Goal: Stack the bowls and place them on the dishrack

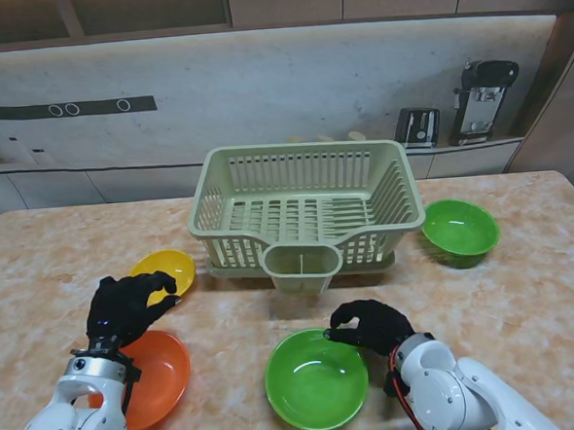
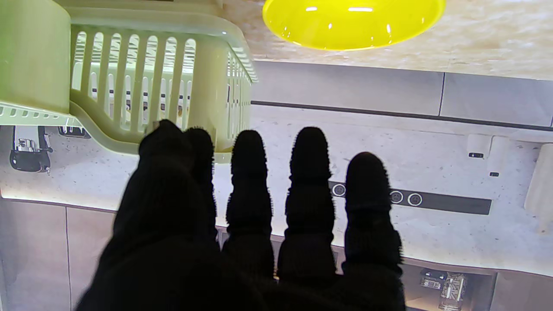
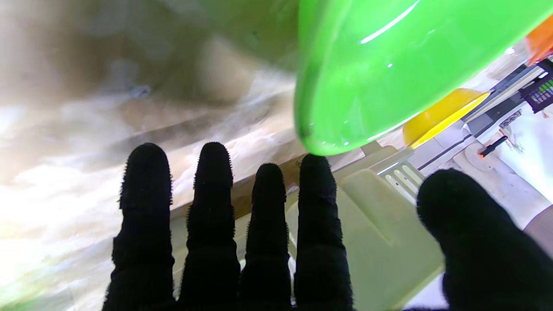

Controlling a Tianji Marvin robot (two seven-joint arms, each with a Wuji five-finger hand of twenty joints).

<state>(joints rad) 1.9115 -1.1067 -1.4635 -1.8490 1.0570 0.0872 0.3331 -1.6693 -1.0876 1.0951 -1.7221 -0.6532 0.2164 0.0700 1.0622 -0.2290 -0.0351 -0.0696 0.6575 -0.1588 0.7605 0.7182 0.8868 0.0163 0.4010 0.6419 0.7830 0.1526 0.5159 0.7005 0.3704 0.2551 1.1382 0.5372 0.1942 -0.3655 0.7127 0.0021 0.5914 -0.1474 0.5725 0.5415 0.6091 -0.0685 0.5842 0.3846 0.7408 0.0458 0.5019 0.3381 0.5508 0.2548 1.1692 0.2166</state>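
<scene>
The right hand (image 1: 374, 327) sits at the far rim of the near green bowl (image 1: 317, 380), fingers part open, not pinching it, though contact is unclear. The left hand (image 1: 125, 305) hovers between the yellow bowl (image 1: 168, 268) and orange bowl (image 1: 158, 376), fingers spread, empty. Another green bowl (image 1: 460, 227) lies right of the dishrack (image 1: 306, 206) on the bench (image 1: 526, 298).

Stand cam high, looking down over whole table. Wrist cams low, close, inverted, looking along fingers. All three share dishrack (image 1: 306, 209) (image 2: 164, 82) (image 3: 380, 224) and yellow bowl (image 1: 166, 271) (image 2: 354, 21) (image 3: 440, 114).
</scene>
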